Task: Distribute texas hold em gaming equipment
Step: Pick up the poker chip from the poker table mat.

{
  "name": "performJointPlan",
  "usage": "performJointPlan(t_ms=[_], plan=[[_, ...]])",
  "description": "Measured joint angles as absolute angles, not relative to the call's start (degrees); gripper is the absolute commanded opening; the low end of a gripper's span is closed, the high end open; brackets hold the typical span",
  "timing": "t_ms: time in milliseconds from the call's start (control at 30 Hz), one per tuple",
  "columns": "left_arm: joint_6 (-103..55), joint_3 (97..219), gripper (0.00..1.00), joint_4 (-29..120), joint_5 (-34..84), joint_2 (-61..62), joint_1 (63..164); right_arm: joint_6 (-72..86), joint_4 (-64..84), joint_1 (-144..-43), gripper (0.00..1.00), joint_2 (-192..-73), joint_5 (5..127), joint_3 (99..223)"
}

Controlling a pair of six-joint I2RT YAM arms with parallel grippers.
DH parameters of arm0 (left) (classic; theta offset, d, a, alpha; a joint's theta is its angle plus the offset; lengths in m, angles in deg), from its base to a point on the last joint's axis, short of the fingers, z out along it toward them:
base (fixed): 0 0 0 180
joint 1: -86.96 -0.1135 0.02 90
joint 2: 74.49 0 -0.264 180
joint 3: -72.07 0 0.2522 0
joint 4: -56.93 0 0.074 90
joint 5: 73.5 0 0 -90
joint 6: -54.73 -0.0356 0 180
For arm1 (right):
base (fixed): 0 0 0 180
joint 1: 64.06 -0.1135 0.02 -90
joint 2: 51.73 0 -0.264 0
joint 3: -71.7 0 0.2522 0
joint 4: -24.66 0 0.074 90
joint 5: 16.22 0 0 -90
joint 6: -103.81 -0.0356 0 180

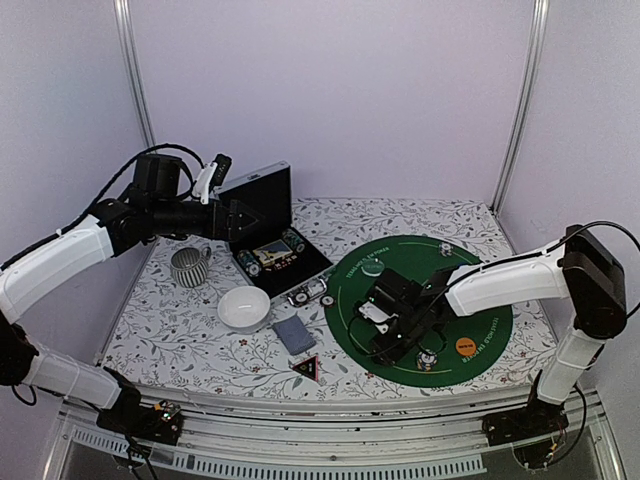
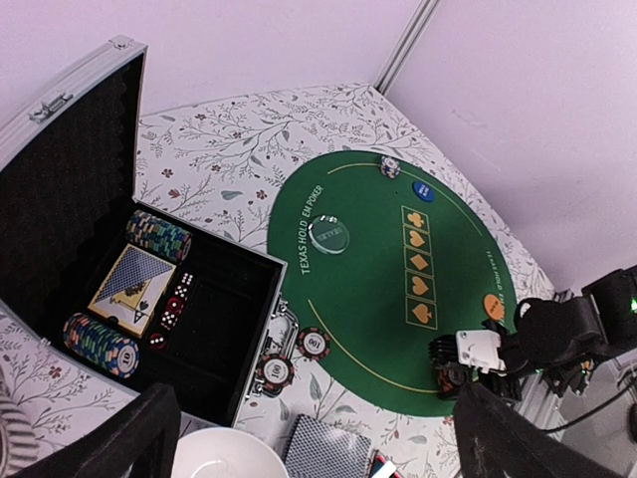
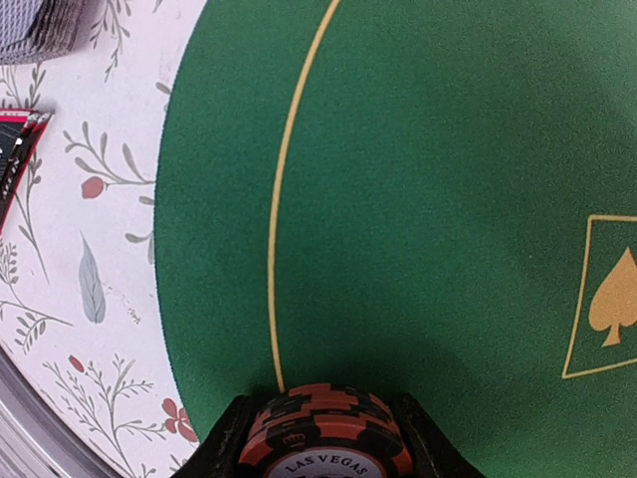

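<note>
Near table (image 1: 150, 335) edge: black triangle (image 1: 306, 368), card deck (image 1: 293, 333), white bowl (image 1: 226, 312). On green mat (image 3: 428, 149): right fingers (image 3: 227, 443) pinching orange-black chip stack (image 3: 323, 428) beside yellow line. Farthest: left fingers (image 2: 134, 438) spread wide above open case (image 2: 60, 199).

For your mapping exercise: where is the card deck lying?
Top view: the card deck lies just left of the green mat, between the white bowl and the black triangle.

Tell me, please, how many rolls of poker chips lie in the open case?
2. The upper chip roll and the lower chip roll flank the card deck inside the case; its near corner is hidden.
</note>
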State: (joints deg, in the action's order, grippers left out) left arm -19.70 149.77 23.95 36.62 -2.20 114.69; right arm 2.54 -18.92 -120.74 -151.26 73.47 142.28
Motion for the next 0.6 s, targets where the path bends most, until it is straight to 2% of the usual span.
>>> performJointPlan(t_ms=[100, 300, 433, 600], plan=[[-20.0, 149.8, 0.98, 23.9, 36.6, -2.3, 114.7, 2.6, -18.6, -120.7, 0.15, -151.7, 74.4, 142.6], [-20.4, 149.8, 0.98, 23.9, 36.6, -2.3, 114.7, 2.4, -19.4, -120.9, 0.45, -152.3, 75.4, 143.4], [-20.5, 149.8, 0.98, 23.9, 36.6, -2.3, 114.7, 2.0, -19.9, -121.1, 0.54, -152.8, 76.4, 144.1], [-20.7, 149.8, 0.98, 23.9, 36.5, -2.4, 114.7, 2.1, -20.3, -121.1, 0.58, -154.2, 77.4, 145.9]])
